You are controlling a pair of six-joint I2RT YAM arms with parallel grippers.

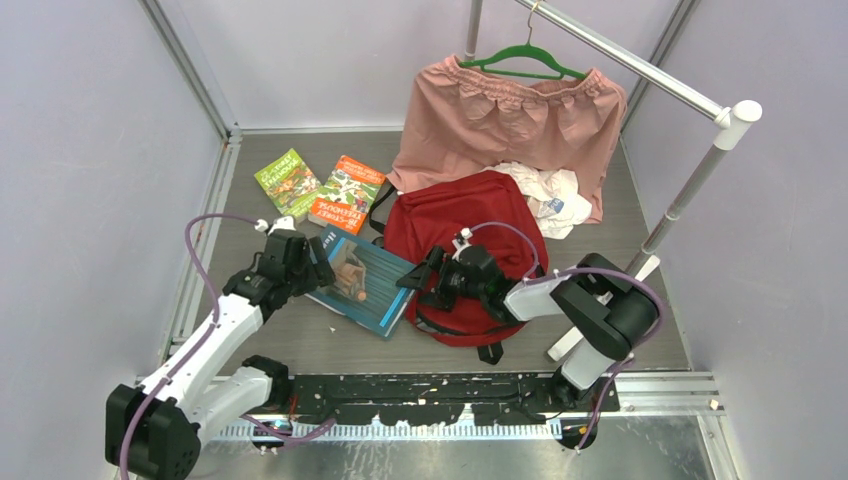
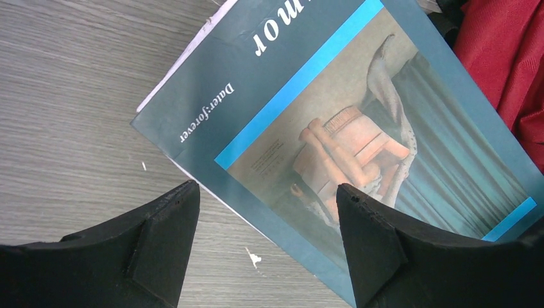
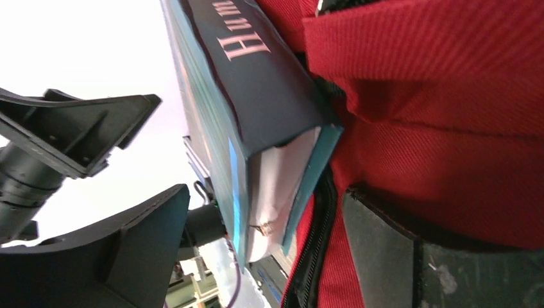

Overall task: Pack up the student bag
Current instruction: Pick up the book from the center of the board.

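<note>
Top external view, student bag (image 1: 470, 215) lay mid-tabletop (image 1: 300, 345), teal book (image 1: 365, 288) against its left side, left end effector (image 1: 316, 263) apart over the book, right end effector (image 1: 414, 276) apart around its right corner.

Both arms are built of white shells and black joint housings. The left arm (image 1: 215, 335) has a long white link between chunky black joints. The right arm (image 1: 600, 310) has a white forearm cover and a rounded black elbow block. A thin purple cable (image 1: 190, 240) loops along each arm. The left gripper (image 2: 266, 199) and the right gripper (image 3: 263, 212) end in matte black, wedge-shaped fingers (image 2: 167, 224) with slightly scuffed edges.
</note>
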